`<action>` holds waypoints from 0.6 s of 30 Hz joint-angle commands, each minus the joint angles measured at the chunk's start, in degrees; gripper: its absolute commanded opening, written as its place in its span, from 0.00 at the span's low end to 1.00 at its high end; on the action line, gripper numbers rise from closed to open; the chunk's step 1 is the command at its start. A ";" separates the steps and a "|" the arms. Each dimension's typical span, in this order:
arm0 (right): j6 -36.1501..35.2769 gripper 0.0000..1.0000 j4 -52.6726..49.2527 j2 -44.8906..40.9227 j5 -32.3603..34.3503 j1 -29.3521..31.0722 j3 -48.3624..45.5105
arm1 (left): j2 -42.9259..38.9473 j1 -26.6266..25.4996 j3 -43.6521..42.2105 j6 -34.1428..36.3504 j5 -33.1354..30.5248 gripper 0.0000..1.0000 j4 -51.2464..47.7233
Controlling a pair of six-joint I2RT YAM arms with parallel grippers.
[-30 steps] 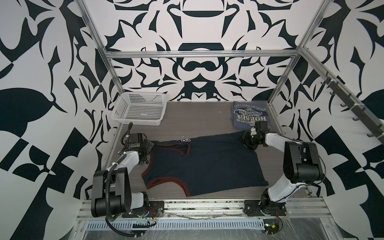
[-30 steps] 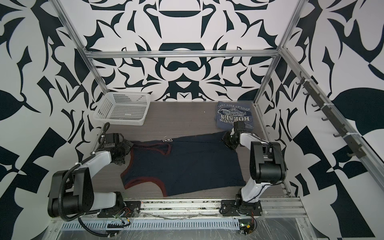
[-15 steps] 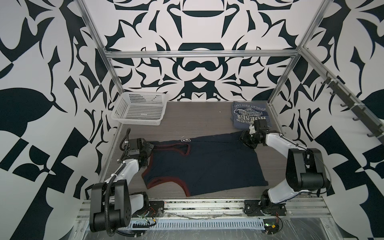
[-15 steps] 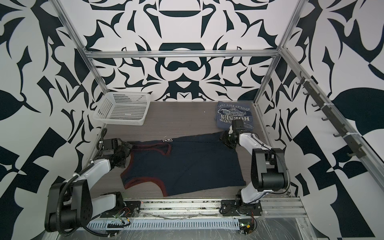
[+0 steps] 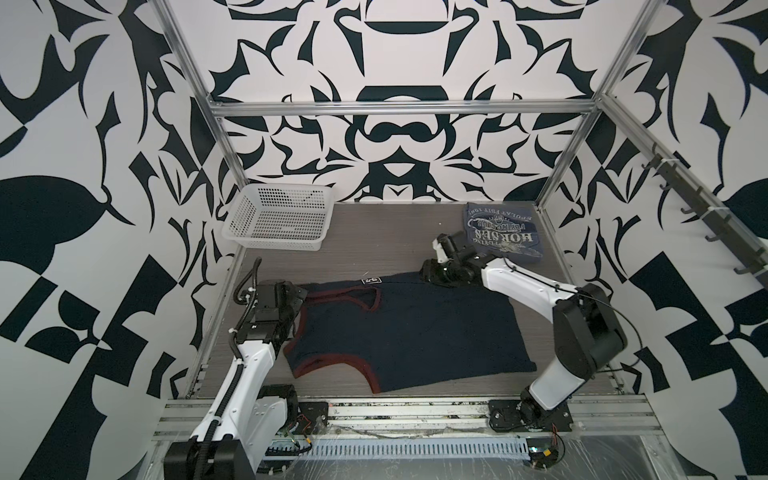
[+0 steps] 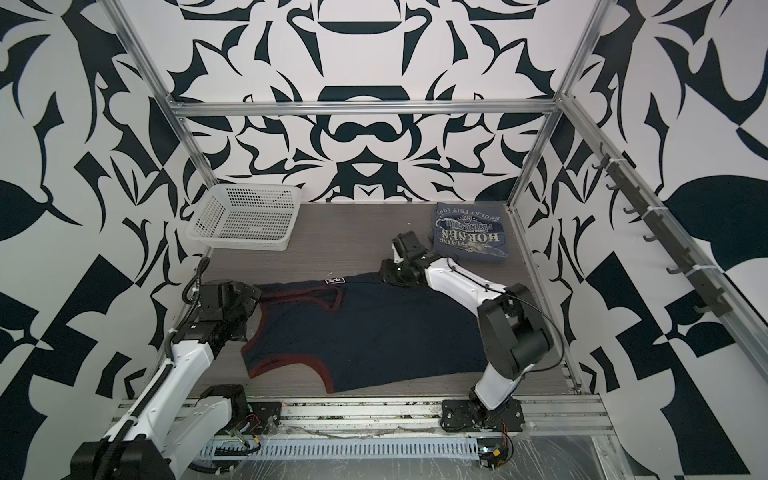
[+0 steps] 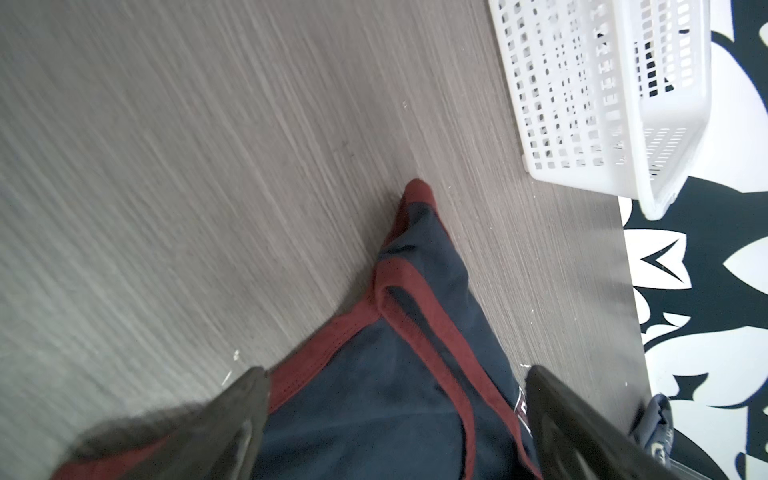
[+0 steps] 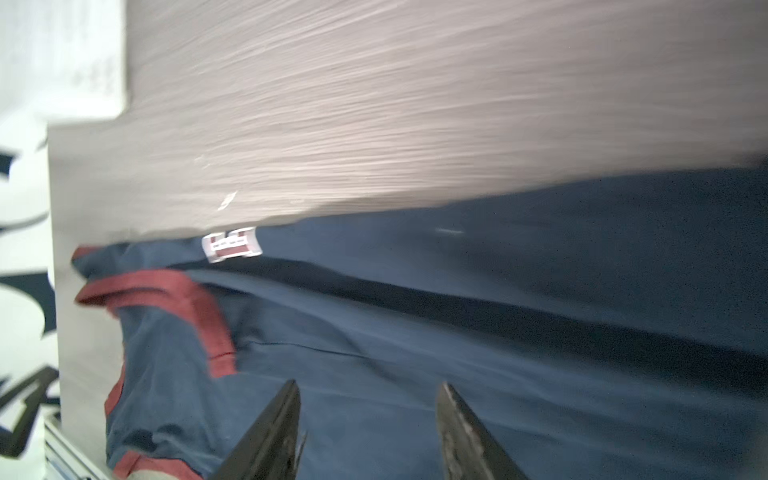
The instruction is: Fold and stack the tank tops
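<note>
Down at the left gripper (image 7: 397, 374), the two dark fingers (image 7: 249, 399) stand wide apart, one on each side of a red-edged strap of the navy tank top (image 7: 374, 407), with nothing pinched between them. The right gripper (image 8: 369, 385) has its fingers partly apart as well, low over the far right edge of the same top and closed on no cloth. That top (image 5: 415, 332) lies spread flat across the grey wood-grain table (image 5: 374, 232), straps to the left. It has dark red trim round the neck and armholes and a small white label (image 5: 371, 281) at its far edge. The grey-blue tank top (image 5: 500, 232) sits folded in the far right corner, white print upward. A white basket (image 5: 278, 218) stands far left.
</note>
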 commanded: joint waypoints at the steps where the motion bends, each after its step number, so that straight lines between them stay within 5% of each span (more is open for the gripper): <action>1: -0.30 0.57 -0.09 4.88 3.64 4.60 6.37 | 7.86 -0.52 5.65 6.29 5.59 0.95 1.58; 10: -1.96 0.54 -3.86 22.18 2.89 13.07 22.92 | 34.07 -4.48 18.47 12.16 10.80 0.81 5.40; 18: -4.56 0.39 -8.29 25.69 5.93 18.97 24.48 | 42.12 -1.55 19.75 11.04 4.24 0.76 4.36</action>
